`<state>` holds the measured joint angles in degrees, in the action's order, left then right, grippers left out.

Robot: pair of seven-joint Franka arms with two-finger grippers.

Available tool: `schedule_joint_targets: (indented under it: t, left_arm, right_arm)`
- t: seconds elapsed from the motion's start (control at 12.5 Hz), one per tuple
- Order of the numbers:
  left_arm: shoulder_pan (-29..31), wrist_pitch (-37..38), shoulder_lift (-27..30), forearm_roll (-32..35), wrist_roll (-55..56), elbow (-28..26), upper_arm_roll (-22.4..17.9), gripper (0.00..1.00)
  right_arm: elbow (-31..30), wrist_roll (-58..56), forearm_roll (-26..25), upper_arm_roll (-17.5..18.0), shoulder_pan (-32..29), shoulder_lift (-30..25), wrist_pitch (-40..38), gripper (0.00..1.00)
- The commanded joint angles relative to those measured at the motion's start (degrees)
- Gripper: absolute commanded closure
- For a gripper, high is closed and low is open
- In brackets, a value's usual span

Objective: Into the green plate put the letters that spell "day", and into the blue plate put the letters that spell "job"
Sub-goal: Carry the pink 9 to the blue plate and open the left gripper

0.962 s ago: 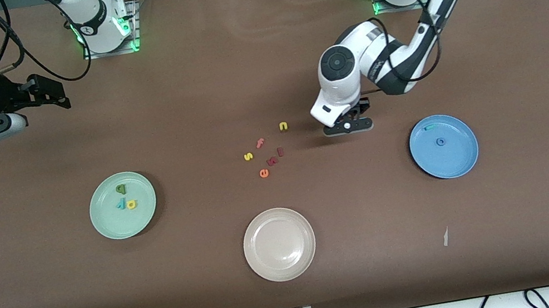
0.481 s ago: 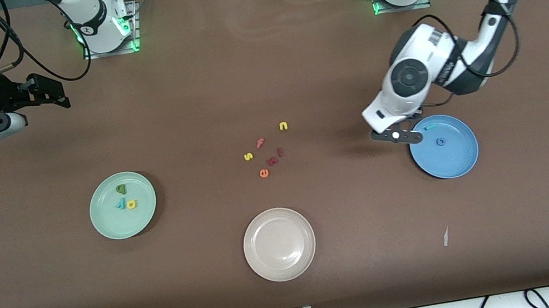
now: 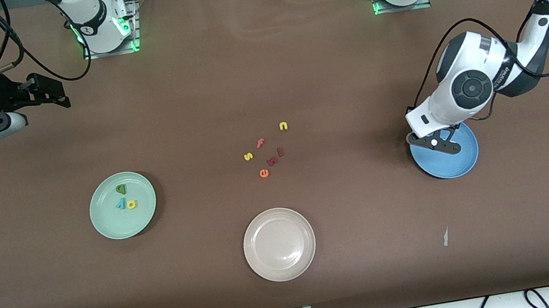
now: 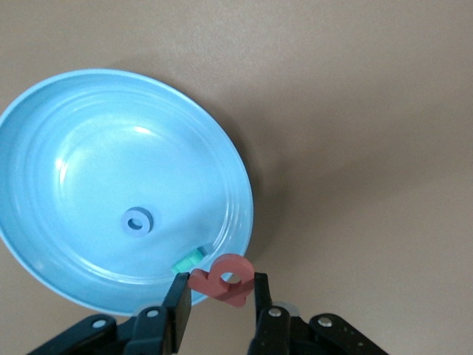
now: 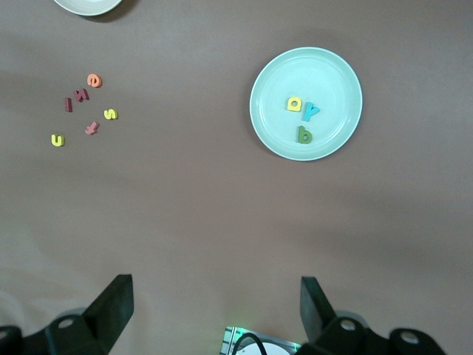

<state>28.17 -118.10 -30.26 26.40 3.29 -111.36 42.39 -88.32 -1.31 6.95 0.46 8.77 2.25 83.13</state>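
The left hand (image 4: 219, 305) hangs over the rim of the blue plate (image 4: 89, 126) and grips the pink "b" (image 4: 224, 279) between its two fingers (image 4: 177, 310); in the front view this hand (image 3: 433, 143) covers the plate's (image 3: 457, 164) edge at about 10 o'clock. Inside this plate the blue "o" (image 4: 137, 220) lies near the middle, and the teal hooked letter (image 4: 187, 259) lies at the rim, just beside the gripped "b". The green plate (image 3: 106, 223) sits toward the right arm's end of the counter (image 3: 299, 296) and carries three letters: the dark green one (image 3: 121, 189) at 12 o'clock of its middle, with the teal "y" (image 3: 120, 205) and the yellow one (image 3: 132, 204) side by side nearer the front camera. The right hand (image 5: 214, 310) waits high over the counter near its own base, with its jaws wide open and nothing between them. In the counter's middle lies a loose group of letters: a yellow "n" (image 3: 283, 126), a salmon "f" (image 3: 260, 143), a yellow "s" (image 3: 248, 156), an orange "e" (image 3: 264, 173) and two dark red ones (image 3: 275, 156). The beige plate (image 3: 284, 271) stands nearer the front camera than this group.
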Motion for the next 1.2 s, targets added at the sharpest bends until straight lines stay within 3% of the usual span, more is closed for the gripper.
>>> schedule_joint_targets:
  t: [0.0, 0.24, 0.56, 0.72, 1.12]
  left_arm:
    - [0.4, 0.1, -3.6, 0.4, -3.5, 3.0, -0.6, 0.87]
    - [0.5, -2.3, -6.6, 1.6, -4.7, 4.1, -1.7, 0.86]
    - [0.7, -3.0, -6.8, 3.3, -5.1, 4.2, -1.8, 0.77]
    - [0.8, -2.8, -6.5, 3.3, -5.2, 4.1, -1.7, 0.0]
    - [0.6, -1.4, -1.9, 2.5, -4.9, 4.3, -0.6, 0.0]
  right_arm:
    - [1.2, -0.1, 1.0, 0.1, -0.2, -0.6, -2.1, 0.0]
    - [1.2, 0.1, 1.0, 0.1, -0.2, -1.3, -2.5, 0.0]
    - [1.2, 0.1, 1.2, 0.1, -0.2, -1.2, -2.4, 0.0]
    - [1.2, 0.1, 1.2, 0.0, -0.2, -1.3, -2.4, 0.0]
    - [1.2, 0.2, 1.2, 0.0, -0.2, -1.2, -2.4, 0.0]
